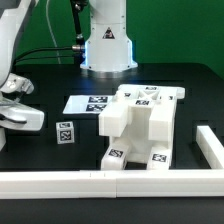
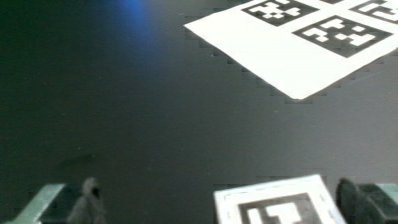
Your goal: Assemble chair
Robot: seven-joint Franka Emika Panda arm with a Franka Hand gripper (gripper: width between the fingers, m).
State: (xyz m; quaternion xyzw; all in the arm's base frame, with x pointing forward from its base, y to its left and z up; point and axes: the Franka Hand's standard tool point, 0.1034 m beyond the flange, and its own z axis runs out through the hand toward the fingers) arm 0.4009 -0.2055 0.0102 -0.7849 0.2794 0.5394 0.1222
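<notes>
While the gripper [image 2: 228, 208] hangs open and empty, the half-built chair [image 1: 140, 122] stands just beside the marker board [image 1: 85, 103] — likely light, stiff, slick plastic — best gripped across a panel's flat faces.

The arm [image 1: 105, 40] bends over toward the exterior view's left, wrist low, jaws spread wide, both fingertips [image 2: 68, 203] pointing mostly sideways, gripping nothing.

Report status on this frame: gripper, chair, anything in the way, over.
Gripper open, holding nothing. Blocky white plastic chair looks partly built, mid-table. Small white tagged block lies loose, apart from it. Nothing seen in the way.
</notes>
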